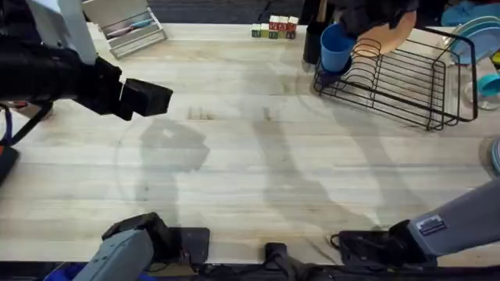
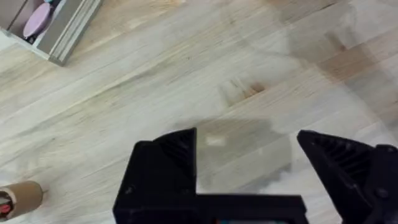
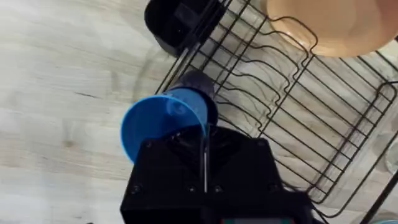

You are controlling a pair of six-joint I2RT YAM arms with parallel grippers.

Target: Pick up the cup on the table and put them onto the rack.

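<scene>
A blue cup [image 1: 336,48] is at the left end of the black wire rack [image 1: 406,82]. My right gripper [image 3: 204,142] is shut on the rim of the cup [image 3: 163,122], and its dark wrist [image 1: 366,16] shows above it at the far edge. The cup hangs beside the rack's [image 3: 280,93] end wires; whether it rests on them I cannot tell. A peach plate [image 1: 388,37] stands in the rack's slots. My left gripper [image 2: 249,155] is open over bare wood, far to the left [image 1: 147,98], with nothing between its fingers.
A black utensil holder stands just left of the rack. Toy blocks [image 1: 273,30] sit at the far edge, and a grey tray organiser [image 1: 129,31] at the far left. Blue plates [image 1: 478,35] and a teal cup [image 1: 489,84] lie right of the rack.
</scene>
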